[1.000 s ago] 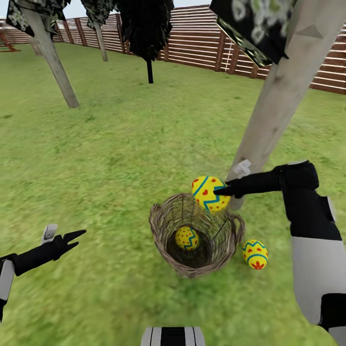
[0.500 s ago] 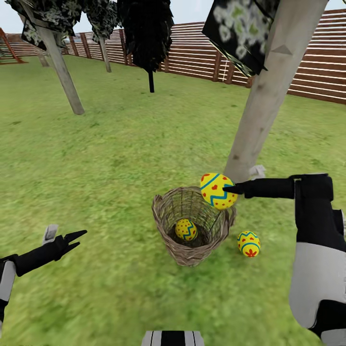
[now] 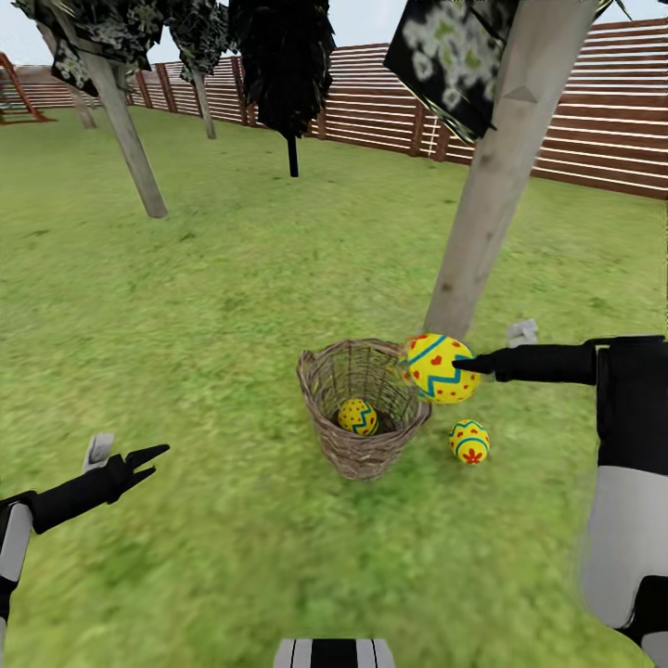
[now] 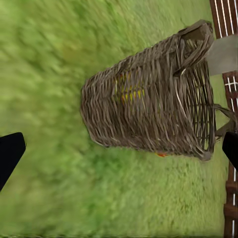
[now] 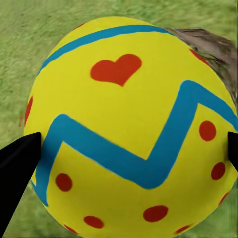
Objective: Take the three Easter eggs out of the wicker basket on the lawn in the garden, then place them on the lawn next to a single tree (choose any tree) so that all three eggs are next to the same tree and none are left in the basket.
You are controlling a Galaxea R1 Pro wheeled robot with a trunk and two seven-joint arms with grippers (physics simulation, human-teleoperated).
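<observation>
Egg (image 3: 438,367) gripped by right claw (image 3: 464,364).

No text, label, brand or number can be read anywhere. The held egg (image 5: 131,126) carries only painted marks: a red heart, red dots and blue zigzag bands, none forming letters or digits.

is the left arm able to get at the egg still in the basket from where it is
Probably yes. The left gripper is open and free, the wicker basket is open-topped, and bare lawn lies between. But the egg sits deep, so it must come from above.
</observation>
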